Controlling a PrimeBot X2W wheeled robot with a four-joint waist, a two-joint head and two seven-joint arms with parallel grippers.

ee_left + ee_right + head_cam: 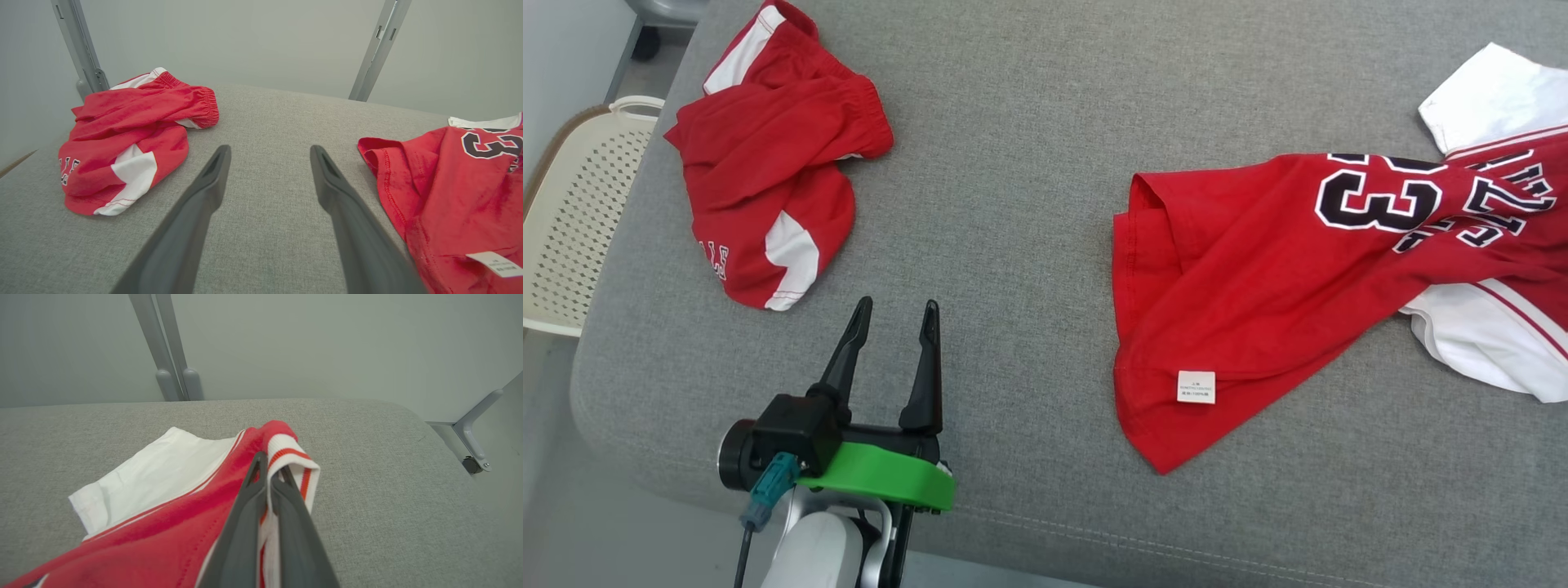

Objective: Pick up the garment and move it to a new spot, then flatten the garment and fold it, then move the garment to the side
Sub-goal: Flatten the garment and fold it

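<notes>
The grey padded table (pixel 1029 122) bears a crumpled red numbered jersey (pixel 1258 269), red shorts (pixel 768 163) well left of the jersey. Left of the jersey, the left gripper (pixel 898 305) hangs spread and empty. The right gripper (pixel 271 467) is clamped on what seems the jersey's striped ribbed trim (pixel 292 457); so thin a bite may slip on lifting

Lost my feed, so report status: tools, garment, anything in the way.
Left tool open, empty. Right tool shut on jersey trim. Jersey rumpled, not yet folded. Red shorts lie apart at left.
</notes>
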